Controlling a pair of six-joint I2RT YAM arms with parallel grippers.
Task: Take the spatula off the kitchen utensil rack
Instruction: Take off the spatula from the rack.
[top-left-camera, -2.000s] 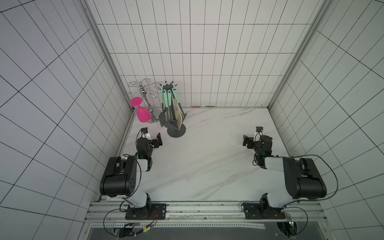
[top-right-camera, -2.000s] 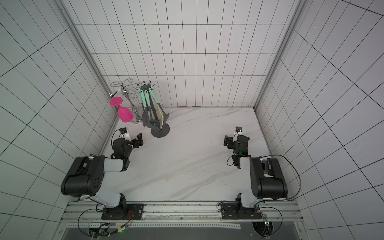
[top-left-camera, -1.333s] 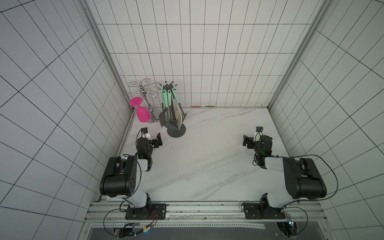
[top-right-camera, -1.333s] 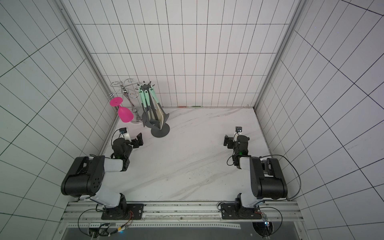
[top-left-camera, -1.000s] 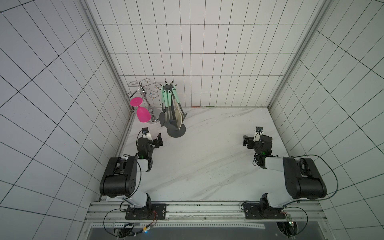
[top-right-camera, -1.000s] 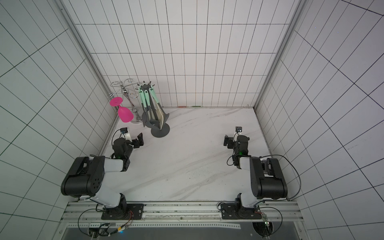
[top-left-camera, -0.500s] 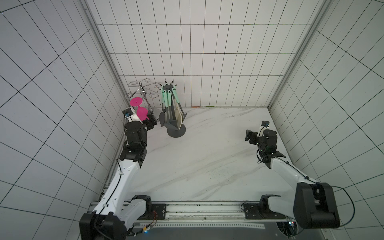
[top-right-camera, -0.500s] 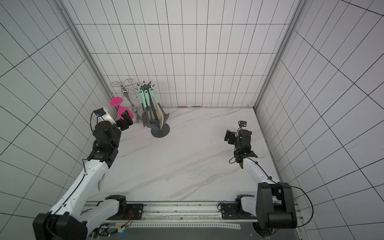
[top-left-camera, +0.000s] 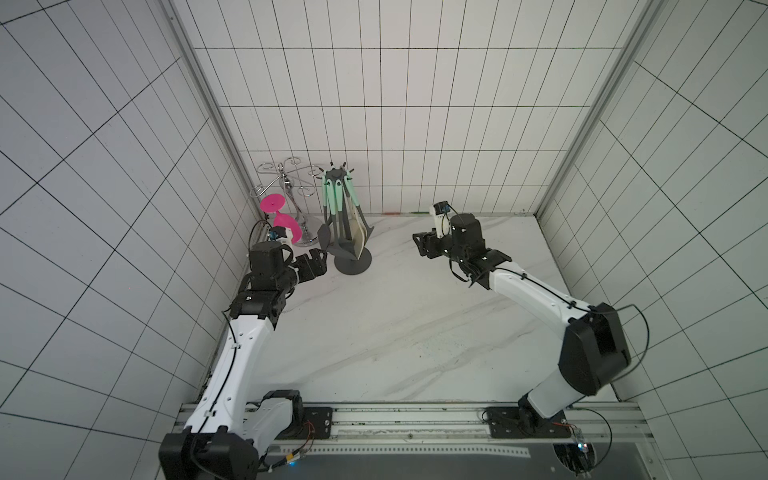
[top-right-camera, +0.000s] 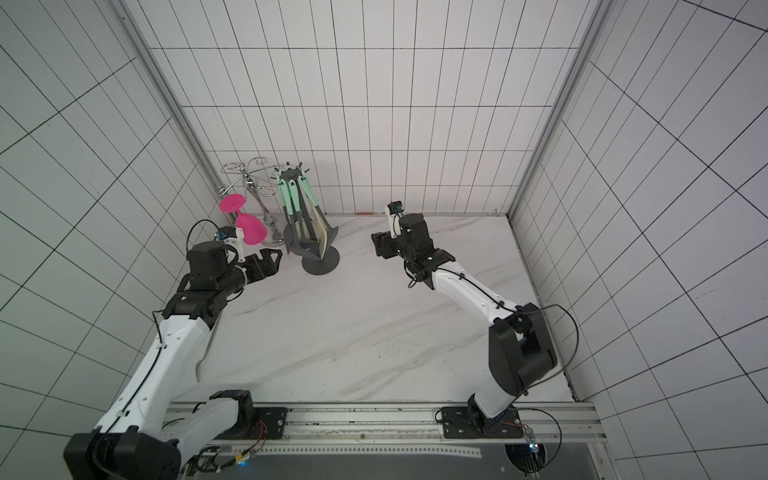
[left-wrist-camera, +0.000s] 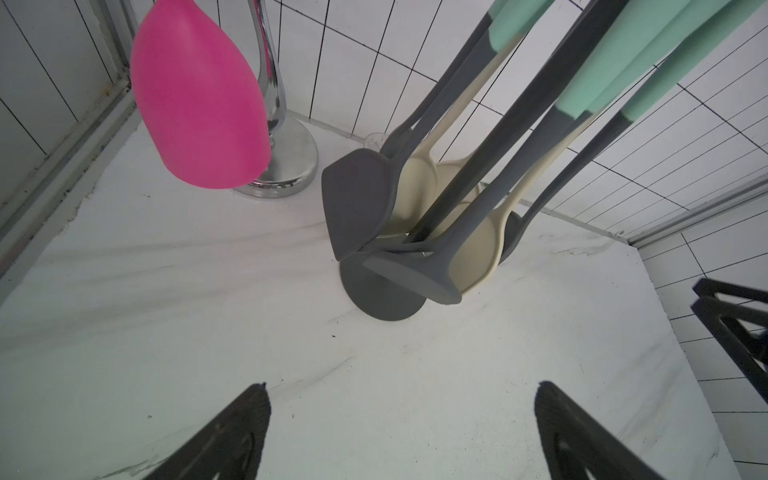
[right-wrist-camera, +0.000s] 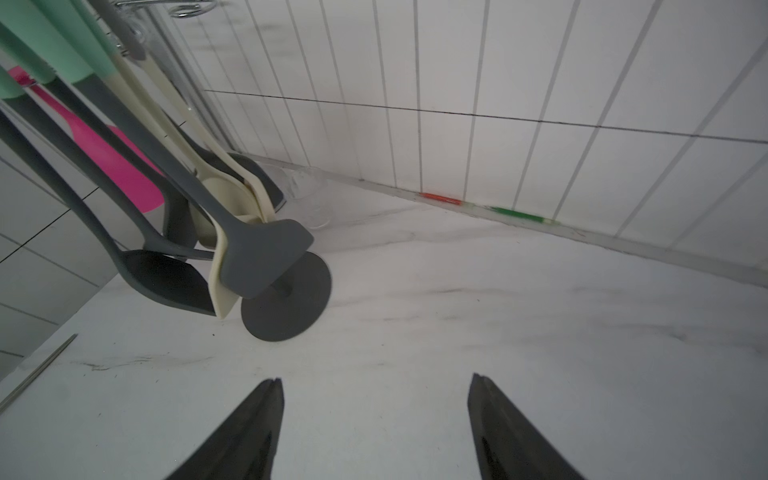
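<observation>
i've just swung both arms out toward the rack (top-left-camera: 354, 265); left fingers (left-wrist-camera: 232, 436) and right fingers (right-wrist-camera: 249, 428) are spread, empty, and the spatula (right-wrist-camera: 266, 257) still hangs ungrabbed.

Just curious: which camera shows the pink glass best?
A top view: the pink glass hangs upside down, foot and bowl visible. The left wrist view shows only its bowl; the right wrist, a sliver behind utensils.

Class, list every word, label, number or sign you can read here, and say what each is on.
No readable text anywhere.
The kitchen utensil rack, the pink glass and the chrome holder bear no print.
The red mark and green mark at the wall's foot are plain colour.
</observation>
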